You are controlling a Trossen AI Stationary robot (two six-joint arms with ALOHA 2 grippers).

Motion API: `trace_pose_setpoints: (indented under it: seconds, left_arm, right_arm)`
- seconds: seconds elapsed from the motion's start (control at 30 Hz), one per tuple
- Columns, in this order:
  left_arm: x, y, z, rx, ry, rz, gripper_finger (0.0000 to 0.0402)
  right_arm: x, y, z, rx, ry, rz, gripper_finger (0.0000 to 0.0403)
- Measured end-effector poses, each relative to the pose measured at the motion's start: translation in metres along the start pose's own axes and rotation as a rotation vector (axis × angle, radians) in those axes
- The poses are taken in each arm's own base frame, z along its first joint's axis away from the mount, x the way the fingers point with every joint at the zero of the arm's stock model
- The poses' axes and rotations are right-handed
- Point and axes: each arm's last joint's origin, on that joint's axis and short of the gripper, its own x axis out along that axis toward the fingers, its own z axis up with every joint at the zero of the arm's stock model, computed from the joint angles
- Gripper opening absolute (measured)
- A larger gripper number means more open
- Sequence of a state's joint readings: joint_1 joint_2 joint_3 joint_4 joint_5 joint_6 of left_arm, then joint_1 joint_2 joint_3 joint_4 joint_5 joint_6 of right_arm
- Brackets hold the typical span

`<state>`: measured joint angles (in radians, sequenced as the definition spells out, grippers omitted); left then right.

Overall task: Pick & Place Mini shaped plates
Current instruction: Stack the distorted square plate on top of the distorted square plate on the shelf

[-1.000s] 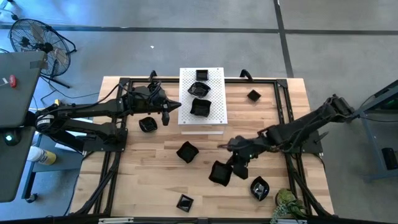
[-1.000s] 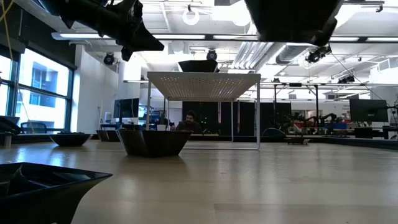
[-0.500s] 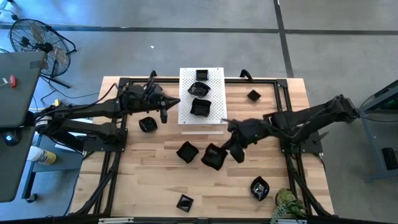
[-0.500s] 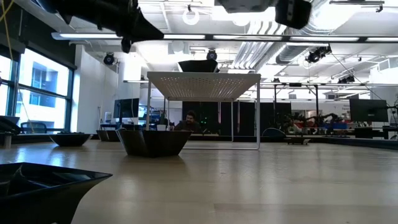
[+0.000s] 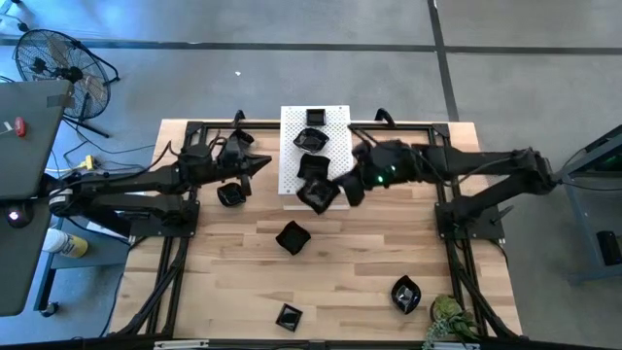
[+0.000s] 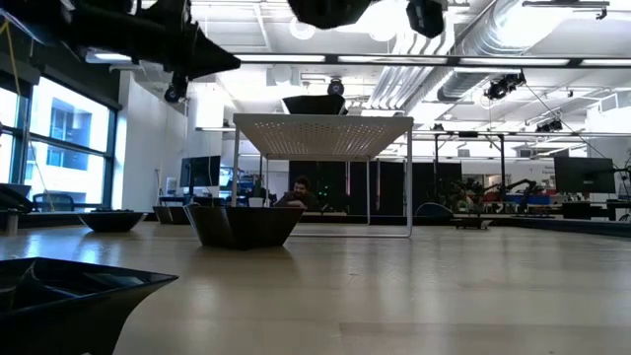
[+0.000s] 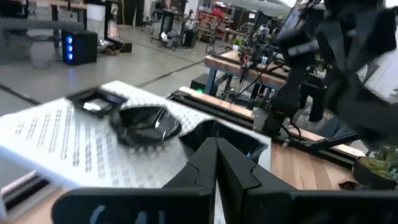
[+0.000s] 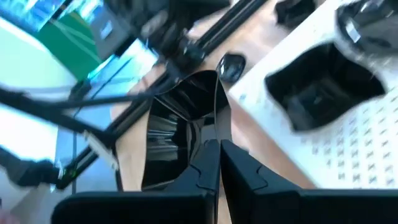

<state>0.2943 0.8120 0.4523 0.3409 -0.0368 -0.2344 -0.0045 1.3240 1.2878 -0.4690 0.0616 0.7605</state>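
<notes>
The mini shaped plates are glossy black dishes. Three sit on the white perforated board (image 5: 335,146), the nearest one (image 5: 313,167) at its middle. Others rest on the wood: one (image 5: 230,194) left of the board, one (image 5: 292,236) in the middle, one (image 5: 289,316) at the near edge, one (image 5: 405,294) near right, one (image 5: 396,149) far right. My right gripper (image 5: 338,187) is shut on another plate (image 5: 316,193) above the board's near edge. My left gripper (image 5: 257,163) hovers shut, just left of the board, touching nothing. My right gripper (image 8: 216,146) pinches the plate's rim (image 8: 214,112) between its two fingers, one on the inner face and one on the outer. The fingers come from the table's right, slanting down. The plate (image 6: 330,10) is lifted clear and tilted, its hollow facing mostly up.
The board stands raised on thin legs (image 6: 409,187) at the table's far middle. A black frame rail (image 5: 442,175) runs along the table's sides. A green plant (image 5: 449,319) sits at the near right corner. Bare wood (image 5: 369,243) lies between the scattered plates.
My right gripper has carried its plate from the near right of the table up and toward the far left, over to the board's near edge, with the plate staying clear of the table. My left gripper has drawn back a little toward the table's left.
</notes>
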Motion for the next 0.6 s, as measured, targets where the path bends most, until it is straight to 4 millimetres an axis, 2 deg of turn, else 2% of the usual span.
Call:
trace_pose_setpoints:
  seconds: [0.2,0.4,0.6]
  left_arm:
    - [-0.004,0.002,-0.006,-0.006,0.021,0.015,0.0000]
    - [-0.004,0.002,-0.006,-0.006,0.021,0.016,0.0000]
    - [-0.004,0.002,-0.007,-0.006,0.029,0.018,0.0000]
  right_arm:
    - [0.024,-0.025,0.028,0.072,-0.019,-0.060,0.0007]
    - [0.049,-0.058,0.041,0.038,0.058,-0.072,0.0007]
    - [0.046,-0.084,0.062,-0.041,0.074,0.013,0.0007]
